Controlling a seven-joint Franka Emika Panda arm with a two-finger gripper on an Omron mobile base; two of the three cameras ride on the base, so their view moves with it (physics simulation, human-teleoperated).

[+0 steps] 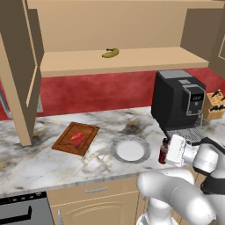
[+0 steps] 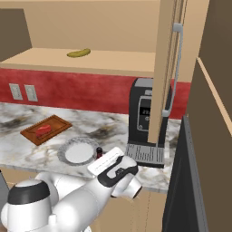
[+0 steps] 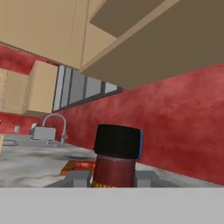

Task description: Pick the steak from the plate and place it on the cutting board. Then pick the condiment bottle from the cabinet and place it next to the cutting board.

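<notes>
From my station I see the gripper (image 3: 114, 177) clenched on the condiment bottle (image 3: 115, 159), its 2 finger tips on either side of the dark red body below the black cap. In the left base view the bottle (image 1: 164, 150) stands upright, low over the marble counter (image 1: 30, 160), just right of the plate (image 1: 130, 149) and in front of the black coffee machine (image 1: 177, 102); I cannot tell whether its base touches the counter. The plate lies between the bottle and the cutting board (image 1: 75, 138), so bottle and board are apart. The steak (image 1: 78, 139) lies on the board. Above, the cabinet (image 1: 123, 60) stands open with a banana (image 1: 110, 53) on its shelf.
</notes>
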